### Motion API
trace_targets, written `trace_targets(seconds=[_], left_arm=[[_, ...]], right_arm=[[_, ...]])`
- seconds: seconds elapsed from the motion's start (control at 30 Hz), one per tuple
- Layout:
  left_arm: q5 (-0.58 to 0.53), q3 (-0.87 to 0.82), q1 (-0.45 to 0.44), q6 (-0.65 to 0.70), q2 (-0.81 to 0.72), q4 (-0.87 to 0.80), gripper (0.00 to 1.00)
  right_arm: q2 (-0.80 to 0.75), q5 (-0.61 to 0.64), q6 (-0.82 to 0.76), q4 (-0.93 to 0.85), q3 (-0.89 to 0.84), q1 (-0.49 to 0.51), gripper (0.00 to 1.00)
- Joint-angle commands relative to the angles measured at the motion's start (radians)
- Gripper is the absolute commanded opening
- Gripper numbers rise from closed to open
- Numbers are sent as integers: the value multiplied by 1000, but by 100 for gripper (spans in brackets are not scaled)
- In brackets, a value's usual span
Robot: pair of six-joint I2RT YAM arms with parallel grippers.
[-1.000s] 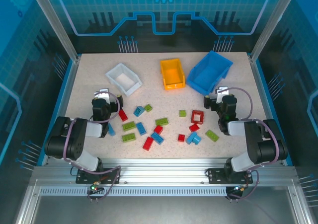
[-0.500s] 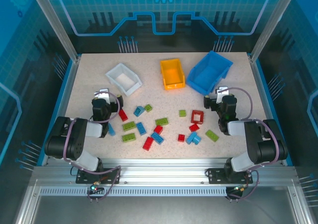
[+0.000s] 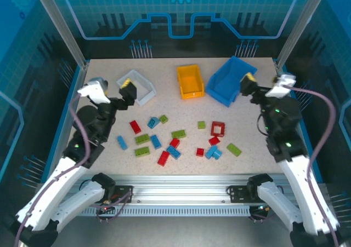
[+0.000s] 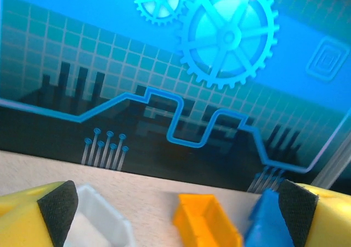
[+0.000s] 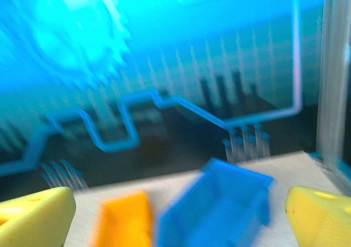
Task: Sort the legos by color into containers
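Two grippers hang above the table, both empty. Left gripper: jaws spread wide, nothing between them. In its wrist view the black pads sit far apart at the frame's bottom corners. Right gripper: also spread wide, nothing held. Its wrist view is blurred.

White bin sits just ahead of the left gripper, close to its right fingertip. Yellow-orange bin lies between the two grippers, further off the left one's right side than the white bin. Blue bin, set at an angle, is just off the right gripper's left fingertip.

Legos lie loose on the table between the arms, behind both grippers toward the bases, none touched by a finger. Red square frame is back and left of the right gripper. An olive green brick lies further back on that side. Nearest the left gripper are a red brick and a light blue brick, behind it to its right.
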Motion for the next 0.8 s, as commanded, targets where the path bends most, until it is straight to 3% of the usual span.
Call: trace_targets(seconds=[0.0, 0.13, 0.23, 0.4, 0.57, 0.77], left_arm=[[175, 55, 69, -329, 69, -453, 98], [227, 236, 125, -419, 286, -748, 82], [222, 340, 129, -403, 423, -830, 77], [190, 403, 204, -377, 580, -841, 71], [258, 430, 351, -332, 764, -798, 70], [314, 534, 379, -246, 979, -718, 67]], right_arm=[[2, -269, 231, -379, 50, -42, 93], [52, -285, 245, -550, 143, 44, 88], [105, -289, 210, -599, 175, 128, 87], [172, -320, 191, -577, 175, 228, 87], [232, -347, 167, -576, 199, 265, 89], [279, -374, 155, -556, 197, 266, 89]])
